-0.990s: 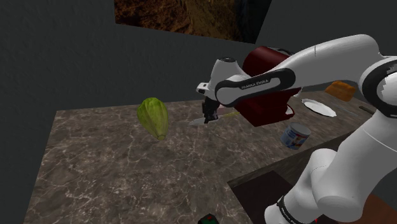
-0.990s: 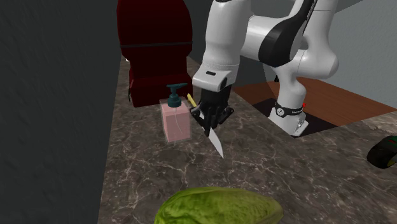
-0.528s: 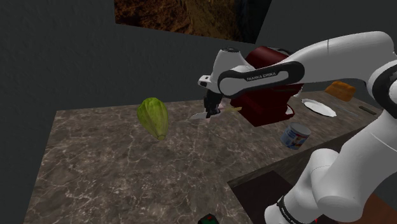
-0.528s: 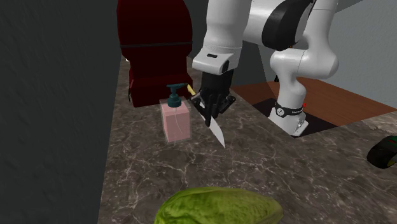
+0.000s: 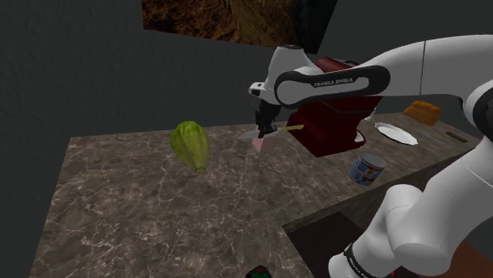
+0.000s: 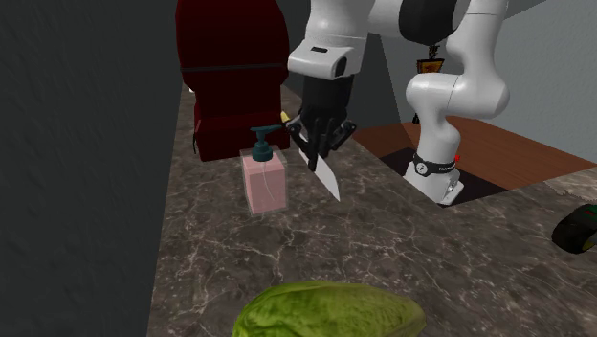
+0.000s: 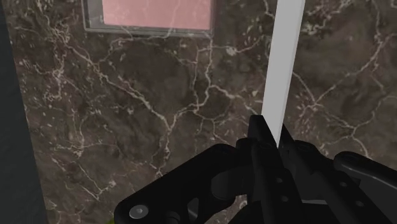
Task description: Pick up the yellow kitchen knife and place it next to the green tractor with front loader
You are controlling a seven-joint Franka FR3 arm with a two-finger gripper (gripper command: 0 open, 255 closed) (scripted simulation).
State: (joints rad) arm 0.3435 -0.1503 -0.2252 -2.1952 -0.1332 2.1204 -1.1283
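The knife hangs in the air above the dark marble counter (image 5: 158,205), held by my black gripper (image 5: 265,129), which is shut on it where blade meets handle. Its yellow handle (image 5: 294,125) points toward the dark red appliance, and its pale blade (image 6: 328,179) slants down toward the counter. In the wrist view the blade (image 7: 283,57) runs out from between the closed fingers (image 7: 257,137). A dark wheel with green on it (image 6: 577,230), apparently the tractor, lies at the second exterior view's right edge. A small green and red thing (image 5: 257,272) sits at the counter's near edge.
A pink soap dispenser (image 6: 263,177) stands just beside the gripper, in front of the dark red appliance (image 6: 234,77). A green lettuce (image 5: 191,145) lies on the counter further along. In the shoulder view a can (image 5: 367,168) stands in front of the appliance, and a white plate (image 5: 397,133) and an orange block (image 5: 424,112) lie beyond it.
The gripper has risen with the knife and drifted slightly toward the shoulder view's right. The blade now hangs higher above the counter.
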